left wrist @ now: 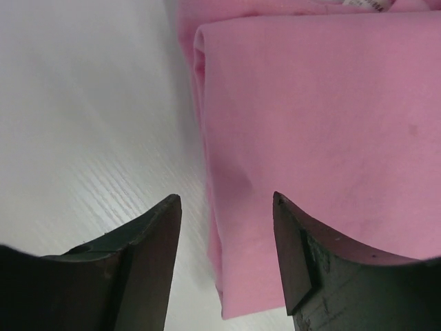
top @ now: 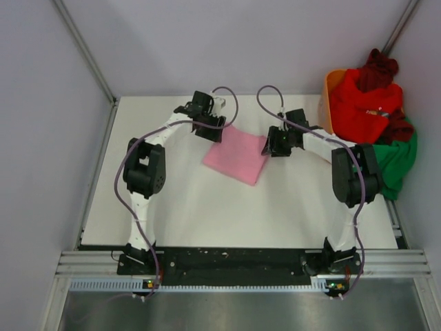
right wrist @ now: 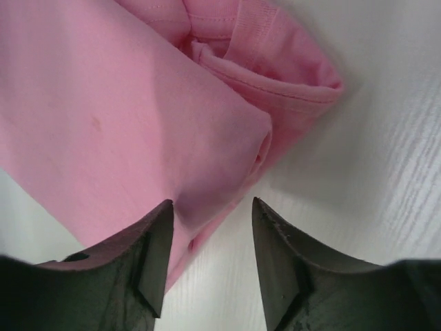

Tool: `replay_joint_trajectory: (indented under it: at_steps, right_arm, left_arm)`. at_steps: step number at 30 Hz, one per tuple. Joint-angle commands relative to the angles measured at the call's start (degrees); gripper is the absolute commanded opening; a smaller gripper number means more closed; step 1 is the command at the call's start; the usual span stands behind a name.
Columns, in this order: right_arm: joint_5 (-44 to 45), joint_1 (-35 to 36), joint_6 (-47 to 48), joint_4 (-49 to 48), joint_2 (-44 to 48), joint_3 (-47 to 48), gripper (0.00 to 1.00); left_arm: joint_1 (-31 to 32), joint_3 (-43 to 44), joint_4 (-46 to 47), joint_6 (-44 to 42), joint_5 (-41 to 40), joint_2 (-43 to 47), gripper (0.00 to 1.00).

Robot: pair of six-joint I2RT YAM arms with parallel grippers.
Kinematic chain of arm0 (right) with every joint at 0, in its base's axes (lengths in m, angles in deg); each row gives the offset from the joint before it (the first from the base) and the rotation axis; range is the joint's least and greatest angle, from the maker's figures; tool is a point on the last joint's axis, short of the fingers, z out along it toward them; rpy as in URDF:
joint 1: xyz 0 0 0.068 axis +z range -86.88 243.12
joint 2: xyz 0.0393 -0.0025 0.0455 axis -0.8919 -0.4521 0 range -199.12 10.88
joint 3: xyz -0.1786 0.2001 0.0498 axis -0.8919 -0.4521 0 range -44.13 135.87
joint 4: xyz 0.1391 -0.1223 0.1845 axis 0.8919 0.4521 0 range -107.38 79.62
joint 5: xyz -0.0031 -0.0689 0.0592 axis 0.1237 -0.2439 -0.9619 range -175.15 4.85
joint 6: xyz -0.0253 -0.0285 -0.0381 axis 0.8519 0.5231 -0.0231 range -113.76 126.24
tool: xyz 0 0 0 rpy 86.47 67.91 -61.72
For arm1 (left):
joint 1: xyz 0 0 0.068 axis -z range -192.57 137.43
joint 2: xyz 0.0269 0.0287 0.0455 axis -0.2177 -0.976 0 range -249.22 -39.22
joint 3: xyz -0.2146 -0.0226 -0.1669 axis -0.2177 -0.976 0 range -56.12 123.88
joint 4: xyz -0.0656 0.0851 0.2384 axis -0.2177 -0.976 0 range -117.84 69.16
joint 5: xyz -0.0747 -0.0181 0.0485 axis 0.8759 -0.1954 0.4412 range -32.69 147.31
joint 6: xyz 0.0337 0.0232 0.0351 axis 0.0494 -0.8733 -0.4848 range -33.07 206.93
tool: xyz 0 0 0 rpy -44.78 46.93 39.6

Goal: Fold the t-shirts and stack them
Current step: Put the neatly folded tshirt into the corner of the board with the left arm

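The light pink t-shirt (top: 237,155) lies folded into a small square on the white table, between my two grippers. My left gripper (top: 209,129) is at its far left corner, open and empty; in the left wrist view (left wrist: 226,207) its jaws straddle the folded pink edge (left wrist: 310,138). My right gripper (top: 270,146) is at the shirt's right corner, open and empty; in the right wrist view (right wrist: 210,210) the pink cloth (right wrist: 124,117) lies under the left jaw. A bright red t-shirt (top: 362,103), a dark maroon one (top: 379,69) and a green one (top: 398,162) are piled at the far right.
An orange plastic basket (top: 331,96) stands at the table's far right corner under the red shirt. The green shirt hangs over the table's right edge. White walls enclose the table on three sides. The arm bases (top: 234,265) sit on the near rail.
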Motion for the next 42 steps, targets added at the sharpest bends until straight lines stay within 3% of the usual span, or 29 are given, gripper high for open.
replay_joint_trajectory:
  at_steps: [1, 6, 10, 15, 20, 24, 25, 26, 27, 35, 42]
  right_arm:
    - [-4.2, -0.1, -5.3, -6.1, -2.3, 0.4, 0.45]
    - [-4.4, -1.6, -6.4, -6.1, -7.5, 2.6, 0.26]
    - [-4.0, -1.6, -6.2, -5.9, -9.7, 4.8, 0.22]
    - [-1.9, -1.9, -5.5, -4.6, -11.6, 7.5, 0.23]
    - [0.8, -2.0, -1.7, -0.9, -10.7, 9.5, 0.45]
    - [3.4, -2.0, 1.3, 1.4, -5.2, 8.4, 0.68]
    - [3.7, -2.0, 2.2, 1.8, -3.3, 7.8, 0.77]
    - [3.1, -2.0, 3.1, 2.3, -1.5, 7.3, 0.92]
    - [2.9, -2.0, 4.0, 2.7, -0.1, 6.4, 0.99]
    - [6.0, -1.8, 8.2, 5.9, 12.4, 1.3, 0.99]
    - [8.2, -0.2, 12.6, 8.7, 16.4, 1.2, 0.99]
  left_arm:
    - [-2.0, -2.8, 3.2, 8.6, 1.7, -2.7, 0.59]
    - [-2.3, -2.8, 3.5, 10.0, 4.3, -4.8, 0.55]
    - [-2.3, -3.3, 3.6, 11.2, 6.5, -6.1, 0.51]
    - [-2.7, -2.8, 3.2, 13.0, 9.8, -8.3, 0.31]
    - [-4.2, -4.0, 3.0, 14.8, 13.3, -7.5, 0.00]
    - [-6.9, -9.5, 5.1, 14.5, 12.6, -3.1, 0.00]
    - [-7.6, -10.9, 5.3, 13.7, 12.4, -1.7, 0.00]
    - [-8.3, -12.5, 5.3, 12.3, 12.1, -0.3, 0.00]
    - [-9.0, -13.6, 4.9, 11.0, 11.7, 1.2, 0.00]
    - [-17.0, -26.8, -1.2, -4.2, 4.2, 14.1, 0.00]
    - [-26.8, -39.6, -2.7, -15.9, -6.7, 25.0, 0.00]
